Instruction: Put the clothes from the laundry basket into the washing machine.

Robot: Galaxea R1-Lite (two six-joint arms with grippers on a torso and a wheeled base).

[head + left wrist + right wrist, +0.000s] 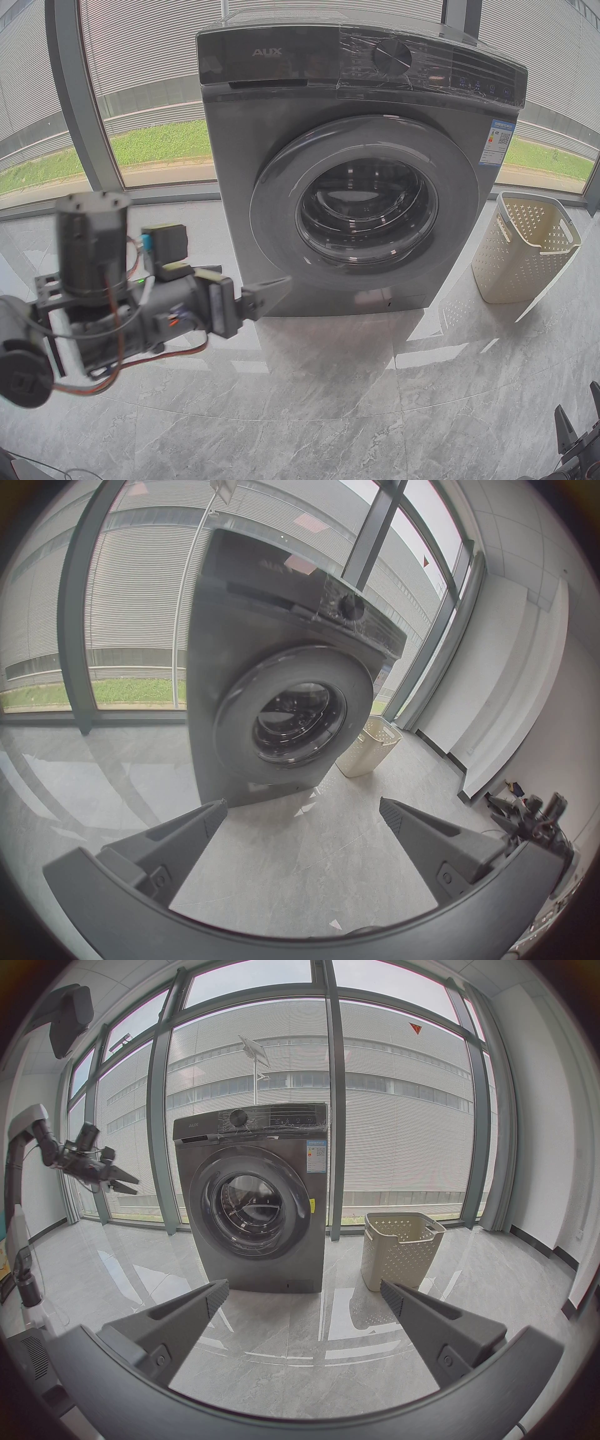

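The grey washing machine (350, 156) stands against the window with its round glass door (365, 209) shut. A cream perforated laundry basket (525, 250) sits on the floor to its right, upright. My left gripper (275, 290) hangs open in the air, just left of the machine's lower front, nothing between its fingers (187, 830). My right gripper (576, 400) is low at the near right, open and empty, well short of the basket (400, 1247). The right wrist view has the left gripper (134, 1185) raised to the left of the machine (250, 1197).
Polished grey tile floor (350, 400) stretches between me and the machine. Tall windows with dark frame posts (78, 100) stand behind it. A white wall (531, 686) runs along the right side, beyond the basket (369, 745).
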